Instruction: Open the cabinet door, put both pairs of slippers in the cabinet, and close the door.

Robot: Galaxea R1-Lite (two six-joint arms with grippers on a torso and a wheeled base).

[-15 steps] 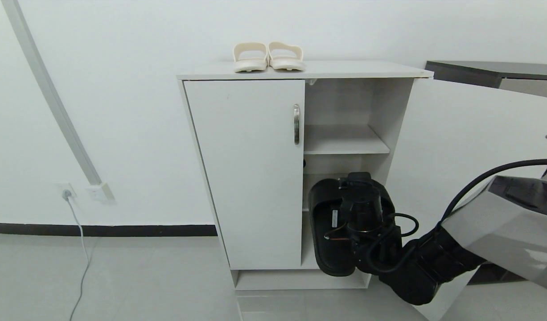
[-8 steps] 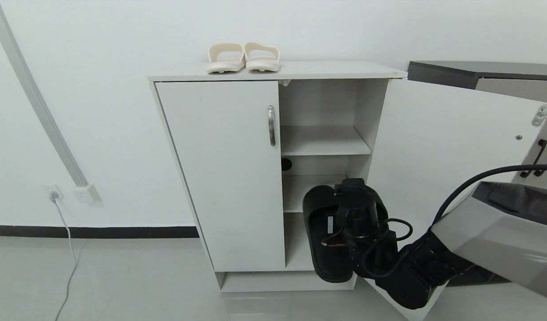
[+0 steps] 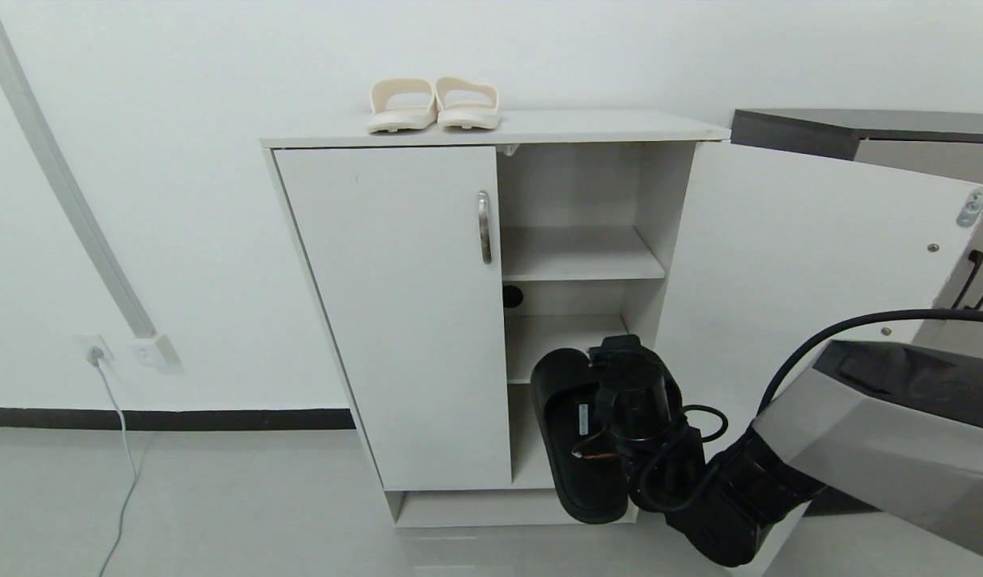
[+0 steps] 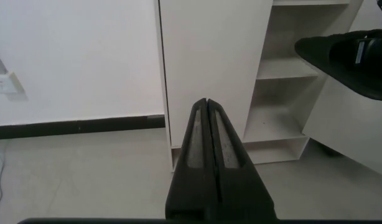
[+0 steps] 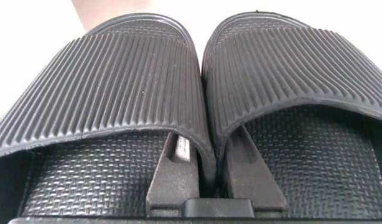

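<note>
My right gripper [image 3: 611,377] is shut on a pair of black slippers [image 3: 575,433], held upright in front of the lower right compartment of the white cabinet [image 3: 491,132]. In the right wrist view its fingers [image 5: 178,171] pinch the two inner straps of the black slippers [image 5: 203,93] together. The right cabinet door [image 3: 795,264] stands wide open; the left door [image 3: 395,312] is shut. A pair of cream slippers [image 3: 433,104] rests on the cabinet top. My left gripper [image 4: 207,134] is shut and empty, low above the floor, facing the cabinet [image 4: 216,56].
Inside the cabinet are an upper shelf [image 3: 579,256] and a middle shelf [image 3: 563,344], both bare. A grey cabinet [image 3: 868,132] stands to the right behind the open door. A wall socket with a cable [image 3: 98,357] is at the left.
The camera has shifted, so the cabinet sits further left in the picture. My right gripper with the black slippers has sunk and moved a little left relative to the cabinet opening.
</note>
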